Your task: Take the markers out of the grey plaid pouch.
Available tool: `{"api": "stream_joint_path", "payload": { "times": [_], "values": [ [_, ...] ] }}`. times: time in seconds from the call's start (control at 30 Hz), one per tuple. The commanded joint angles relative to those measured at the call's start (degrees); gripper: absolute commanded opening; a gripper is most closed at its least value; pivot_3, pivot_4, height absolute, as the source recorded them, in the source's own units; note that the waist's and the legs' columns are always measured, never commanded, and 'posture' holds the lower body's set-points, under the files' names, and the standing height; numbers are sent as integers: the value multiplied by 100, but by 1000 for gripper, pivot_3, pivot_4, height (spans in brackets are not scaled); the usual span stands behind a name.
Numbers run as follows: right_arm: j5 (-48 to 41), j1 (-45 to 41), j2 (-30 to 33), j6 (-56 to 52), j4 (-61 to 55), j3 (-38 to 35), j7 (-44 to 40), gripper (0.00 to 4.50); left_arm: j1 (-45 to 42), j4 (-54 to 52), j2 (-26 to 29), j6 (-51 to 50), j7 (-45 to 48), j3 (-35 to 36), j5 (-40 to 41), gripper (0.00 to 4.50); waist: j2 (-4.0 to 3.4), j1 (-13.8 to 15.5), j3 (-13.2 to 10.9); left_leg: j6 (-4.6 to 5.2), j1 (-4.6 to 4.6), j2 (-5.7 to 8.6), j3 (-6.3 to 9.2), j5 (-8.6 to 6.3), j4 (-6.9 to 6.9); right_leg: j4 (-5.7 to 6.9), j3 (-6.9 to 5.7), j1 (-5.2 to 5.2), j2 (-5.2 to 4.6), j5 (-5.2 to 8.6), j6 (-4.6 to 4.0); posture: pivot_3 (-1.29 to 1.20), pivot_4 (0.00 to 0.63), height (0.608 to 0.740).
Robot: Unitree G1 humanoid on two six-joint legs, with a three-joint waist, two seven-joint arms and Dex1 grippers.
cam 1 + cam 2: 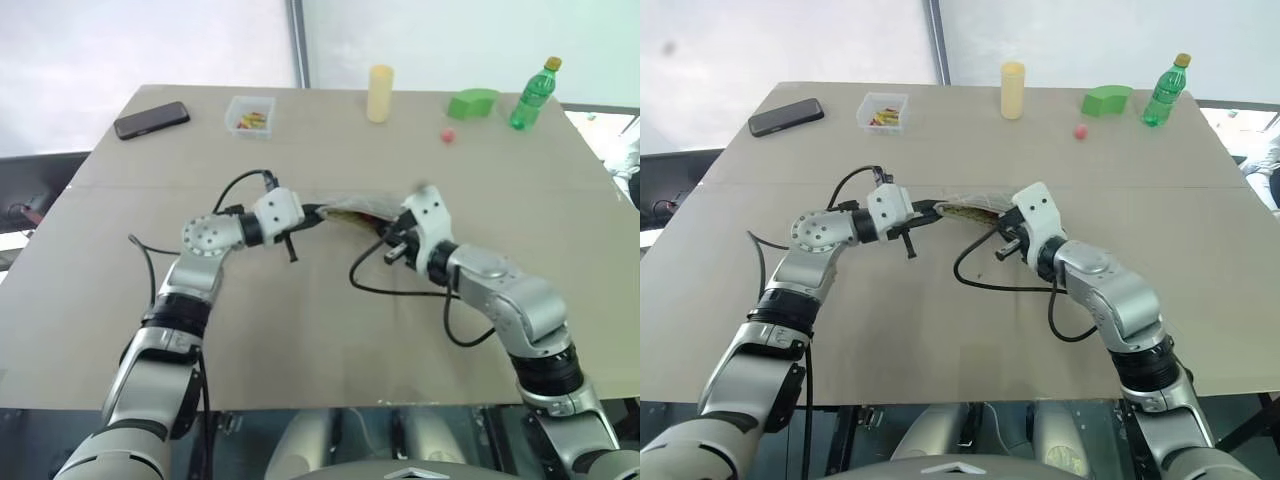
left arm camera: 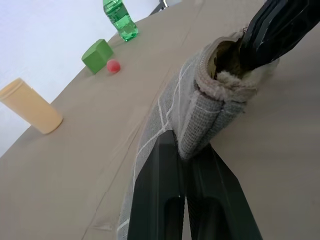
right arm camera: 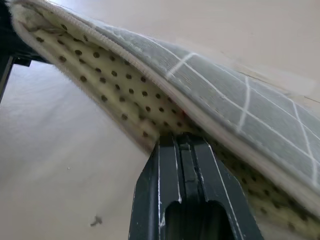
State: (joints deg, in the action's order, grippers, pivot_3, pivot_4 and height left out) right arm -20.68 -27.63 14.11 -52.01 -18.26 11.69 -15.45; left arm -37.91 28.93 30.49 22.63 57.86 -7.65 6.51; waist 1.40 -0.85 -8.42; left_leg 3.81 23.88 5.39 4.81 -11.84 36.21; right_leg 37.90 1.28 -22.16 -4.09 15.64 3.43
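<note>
Clearly only my left claw (image 1: 312,212) is clamped on the grey plaid pouch (image 1: 350,207), my right claw reaching into its open mouth above the table (image 1: 300,330). It sags, soft and light; I'd keep holding it with the left claw while the right reaches inside for the markers.

A tan table (image 1: 330,330) fills the foreground; pale, brightly lit panels (image 1: 150,40) stand behind its far edge.
</note>
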Motion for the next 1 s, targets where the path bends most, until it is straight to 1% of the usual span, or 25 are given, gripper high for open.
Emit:
{"api": "stream_joint_path", "payload": {
  "times": [0.03, 0.1, 0.2, 0.23, 0.27, 0.3, 0.4, 0.43, 0.47, 0.5, 0.53, 0.57, 0.67, 0.83, 1.0],
  "values": [
    [13, -240, -493, 290, 348, -361, 282, 88, 58, -353, 23, 11, 150, 76, 144, 0, 0, 2, 0, 0, 0, 0, 1, 0, 0, 0, -1, 1, 0, 0, 0, 0, 150, 740],
    [-81, -323, -849, 333, 567, -679, 479, 88, 113, -399, 30, -26, 222, 82, 170, 0, 0, 4, 0, -1, 0, 0, 1, 1, -1, 0, 0, 0, 1, 0, 0, 0, 150, 740],
    [-1006, -531, -1912, 245, 1086, -1927, 1046, 88, 165, -454, 14, -222, 298, 119, 253, 0, 0, 2, 0, -22, 0, 0, 0, 13, -2, 1, 2, -1, 2, 0, -1, 0, 150, 740],
    [-1158, -572, -2101, 205, 1177, -2164, 1153, 88, 173, -468, 10, -263, 308, 132, 264, 0, 0, 1, 0, -22, 0, 0, 0, 13, -3, 2, 2, -1, 2, 0, -1, 0, 150, 740],
    [-1071, -535, -2058, 255, 1220, -2119, 1073, 88, 154, -454, 5, -306, 321, 144, 277, 0, -1, 8, -1, -22, 0, 0, 1, 13, -4, 2, 3, -1, 3, 0, -1, 0, 150, 740],
    [-871, -469, -1922, 325, 1202, -1936, 975, 88, 128, -436, 0, -357, 327, 156, 290, 0, -3, 13, -2, -23, 0, 0, 1, 13, -4, 2, 2, -1, 3, 0, -1, 0, 150, 740],
    [-80, -250, -1112, 629, 782, -783, 500, 863, 48, -362, -9, -495, 358, 193, 328, 0, -9, 15, -5, -22, 0, 16, 1, 12, -4, 4, -4, -3, 6, 0, -1, 0, 150, 740],
    [294, -231, -712, 807, 585, -261, 321, 1397, 23, -324, -10, -539, 372, 201, 337, 0, -11, 7, -6, -22, 0, 21, 0, 13, -4, 2, -4, -3, 4, 0, 0, 0, 150, 740],
    [670, -237, -371, 1037, 449, 174, 189, 1829, 2, -291, -9, -582, 388, 207, 347, 0, -15, -1, -9, -21, 0, 23, -1, 12, -4, 2, -3, -4, 3, 0, 0, 0, 150, 740],
    [1003, -260, -97, 1259, 363, 524, 94, 2341, -23, -251, -9, -605, 406, 213, 353, 0, -17, -11, -11, -20, 1, 24, -4, 12, -4, 1, -4, -8, 2, 0, 0, 0, 150, 740],
    [1261, -296, 92, 1427, 343, 760, 52, 2706, -41, -223, -11, -624, 423, 218, 358, 0, -16, -14, -10, -20, 1, 24, -7, 12, -5, -1, -3, -9, 1, 0, 1, 0, 150, 740],
    [1407, -312, 182, 1533, 345, 870, 32, 2706, -53, -212, -14, -637, 434, 223, 359, 0, -15, -21, -9, -21, 1, 21, -4, 12, -6, 0, -4, -11, 0, 0, 1, 0, 150, 740],
    [2248, -540, 474, 2274, 756, 1328, 48, 2706, -92, -178, -40, -718, 504, 227, 389, 0, -14, -35, -9, -25, -1, 1, -2, 15, -7, 4, -3, -15, 4, 0, 0, 0, 150, 740],
    [3330, -866, 565, 2959, 1682, 1825, 143, 2706, -108, -219, -87, -793, 610, 196, 407, 0, -11, -16, -7, -31, -3, -2, -2, 18, -5, 5, -5, -12, 6, 0, 0, 0, 150, 740],
    [4250, -1054, 614, 3400, 2344, 2232, 112, 2706, -87, -325, -141, -867, 641, 195, 421, 0, -11, -5, -7, -31, -1, 10, -3, 18, -6, 0, -3, -13, 5, 0, 0, 0, 150, 740]
  ]
}}
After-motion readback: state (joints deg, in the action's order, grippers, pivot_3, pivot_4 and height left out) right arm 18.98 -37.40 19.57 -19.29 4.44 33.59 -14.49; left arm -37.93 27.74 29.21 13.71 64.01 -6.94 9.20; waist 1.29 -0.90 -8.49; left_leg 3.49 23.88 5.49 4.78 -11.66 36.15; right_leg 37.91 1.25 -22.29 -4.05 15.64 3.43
